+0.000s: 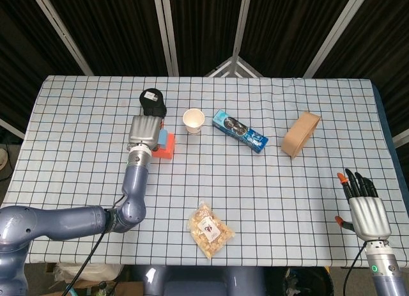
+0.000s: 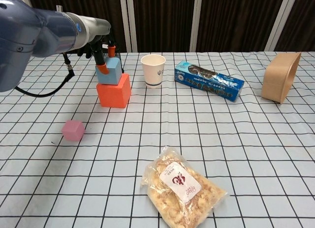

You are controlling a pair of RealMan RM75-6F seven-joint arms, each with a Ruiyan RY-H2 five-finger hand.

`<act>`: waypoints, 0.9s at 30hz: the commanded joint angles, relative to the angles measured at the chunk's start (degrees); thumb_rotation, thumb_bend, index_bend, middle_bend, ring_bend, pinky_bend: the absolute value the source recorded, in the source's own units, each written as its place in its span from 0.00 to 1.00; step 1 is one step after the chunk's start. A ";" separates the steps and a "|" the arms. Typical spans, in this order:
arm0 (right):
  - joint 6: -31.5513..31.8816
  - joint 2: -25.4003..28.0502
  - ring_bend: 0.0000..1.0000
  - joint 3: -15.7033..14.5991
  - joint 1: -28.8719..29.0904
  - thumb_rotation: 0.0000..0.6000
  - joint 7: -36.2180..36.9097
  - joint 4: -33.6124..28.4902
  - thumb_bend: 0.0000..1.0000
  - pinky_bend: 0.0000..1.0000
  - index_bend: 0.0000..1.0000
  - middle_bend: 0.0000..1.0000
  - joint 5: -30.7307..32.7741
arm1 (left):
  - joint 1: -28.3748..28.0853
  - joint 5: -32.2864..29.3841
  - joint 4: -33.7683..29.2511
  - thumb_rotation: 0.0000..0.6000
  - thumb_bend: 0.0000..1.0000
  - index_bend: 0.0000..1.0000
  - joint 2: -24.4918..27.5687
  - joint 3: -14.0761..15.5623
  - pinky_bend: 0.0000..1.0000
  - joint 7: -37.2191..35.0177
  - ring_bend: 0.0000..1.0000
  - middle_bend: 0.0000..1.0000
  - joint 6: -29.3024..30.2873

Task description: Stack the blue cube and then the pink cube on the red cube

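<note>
The blue cube (image 2: 110,71) sits slightly tilted on top of the red cube (image 2: 114,91) at the back left of the table. My left hand (image 2: 100,54) grips the blue cube, one orange-tipped finger on its front face and another behind it. From above, the left hand (image 1: 145,131) covers most of the stack, leaving an edge of the red cube (image 1: 165,149) and a sliver of the blue cube (image 1: 163,138). The pink cube (image 2: 73,130) lies alone on the cloth, nearer the front; the head view hides it. My right hand (image 1: 367,210) hovers open at the front right, holding nothing.
A paper cup (image 2: 153,70) stands just right of the stack, then a blue biscuit box (image 2: 209,80) and a tan container (image 2: 280,76). A snack bag (image 2: 182,186) lies front centre. A black object (image 1: 153,101) sits behind the stack.
</note>
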 commanded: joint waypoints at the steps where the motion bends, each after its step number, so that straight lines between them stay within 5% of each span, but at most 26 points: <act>1: -0.09 -0.04 0.00 0.02 0.04 1.00 -0.07 0.04 0.11 0.11 0.00 0.00 0.08 | -0.04 0.14 0.22 1.00 0.32 0.40 -0.07 0.00 0.69 -0.13 0.69 0.89 -0.30; 27: -0.81 -0.43 0.00 -0.04 0.33 1.00 -0.78 0.20 0.11 0.11 0.00 0.00 0.52 | -0.10 0.03 1.12 1.00 0.32 0.30 -0.28 0.57 0.69 -0.13 0.69 0.89 -1.62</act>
